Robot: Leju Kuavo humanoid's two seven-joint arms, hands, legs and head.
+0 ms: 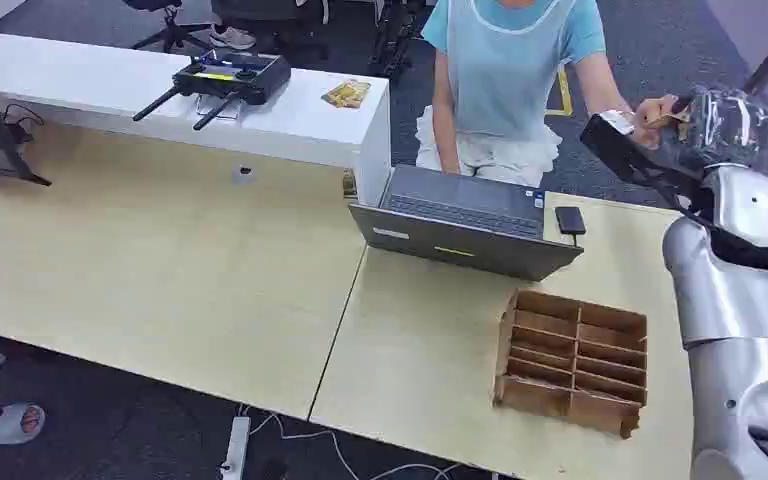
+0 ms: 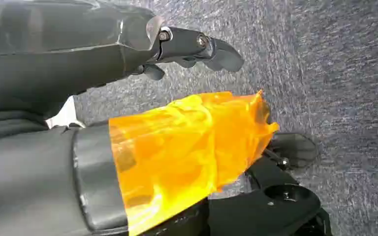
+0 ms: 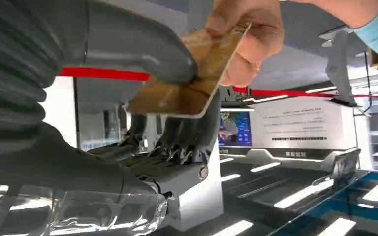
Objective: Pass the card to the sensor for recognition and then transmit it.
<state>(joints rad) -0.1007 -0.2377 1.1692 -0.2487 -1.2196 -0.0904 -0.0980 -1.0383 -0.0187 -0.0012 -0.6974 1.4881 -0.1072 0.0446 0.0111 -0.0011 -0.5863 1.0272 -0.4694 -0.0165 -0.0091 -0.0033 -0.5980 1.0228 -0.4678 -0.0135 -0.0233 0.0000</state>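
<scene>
Right hand raised, fingers pinched

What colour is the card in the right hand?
Golden-brown; the card shows best in the right wrist view.

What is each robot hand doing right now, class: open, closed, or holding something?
Left hand: open, holding nothing.
Right hand: holds the card, which a person's hand also grips.

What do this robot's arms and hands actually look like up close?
The right arm is smooth silver metal with a black cable along it and clear plastic wrap near the wrist. The right hand has a grey ribbed cover, thick grey thumb, darker fingers. The left hand is dark grey, with orange film at its wrist.
</scene>
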